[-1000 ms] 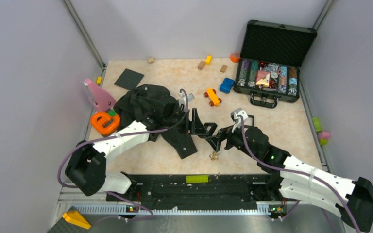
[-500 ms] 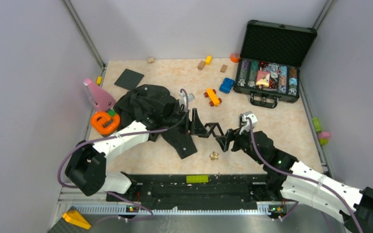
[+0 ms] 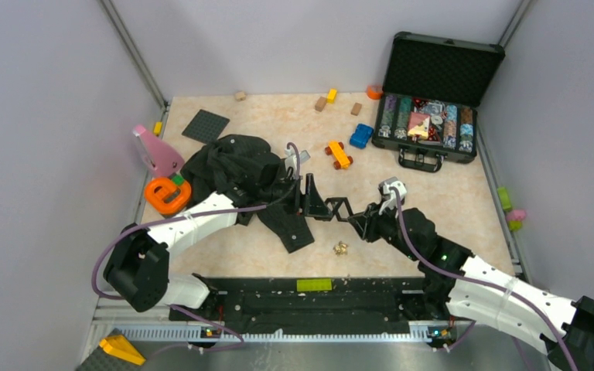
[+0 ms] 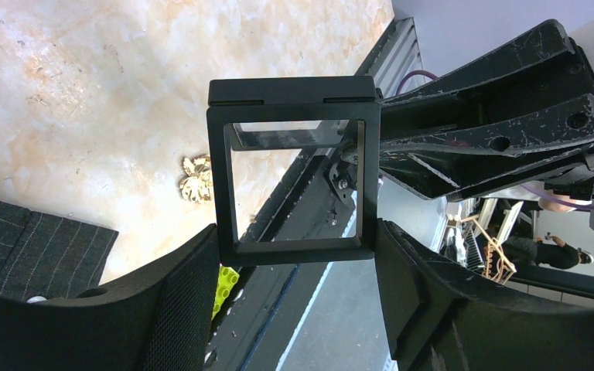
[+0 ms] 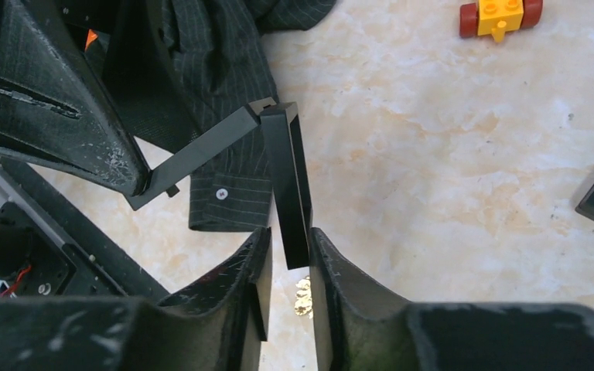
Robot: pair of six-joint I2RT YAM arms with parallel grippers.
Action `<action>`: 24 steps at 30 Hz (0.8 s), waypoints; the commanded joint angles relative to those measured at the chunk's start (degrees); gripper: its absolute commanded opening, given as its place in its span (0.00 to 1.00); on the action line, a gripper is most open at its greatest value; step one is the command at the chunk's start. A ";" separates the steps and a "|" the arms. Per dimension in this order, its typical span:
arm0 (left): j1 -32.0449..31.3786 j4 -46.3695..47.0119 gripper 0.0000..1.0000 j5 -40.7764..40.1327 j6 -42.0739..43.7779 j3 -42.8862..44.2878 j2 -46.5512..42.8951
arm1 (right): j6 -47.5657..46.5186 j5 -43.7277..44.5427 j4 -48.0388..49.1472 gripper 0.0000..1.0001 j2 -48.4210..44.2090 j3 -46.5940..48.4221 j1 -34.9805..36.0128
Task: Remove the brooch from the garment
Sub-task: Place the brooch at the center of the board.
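The gold brooch [image 3: 341, 248] lies loose on the table, off the dark pinstriped garment [image 3: 232, 166], which is bunched at the left. The left wrist view shows the brooch [image 4: 196, 178] beside a cuff of the garment [image 4: 39, 239]. My left gripper [image 3: 313, 202] [image 4: 298, 247] is shut on one half of a hinged black square box [image 4: 294, 91]. My right gripper [image 3: 360, 219] [image 5: 288, 247] is still closing on the box's other half [image 5: 286, 178], edge-on between its fingers. The brooch [image 5: 304, 297] shows on the table below those fingers, with the garment [image 5: 216, 69] to the left.
An open black case [image 3: 433, 116] with chips stands at the back right. An orange toy car [image 3: 339, 154], a blue one [image 3: 361, 136], a grey baseplate [image 3: 205, 125], a pink piece [image 3: 157, 151] and an orange ring [image 3: 168, 195] lie around the garment.
My right gripper moved slightly away from the left gripper, took the free half of the black box between its fingers and is still closing on it. The left arm and the brooch stayed put.
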 commanded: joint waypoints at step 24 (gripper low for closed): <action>0.08 -2.98 0.72 -0.07 4.44 2.33 -2.17 | 2.09 0.73 0.17 0.06 0.24 1.86 0.24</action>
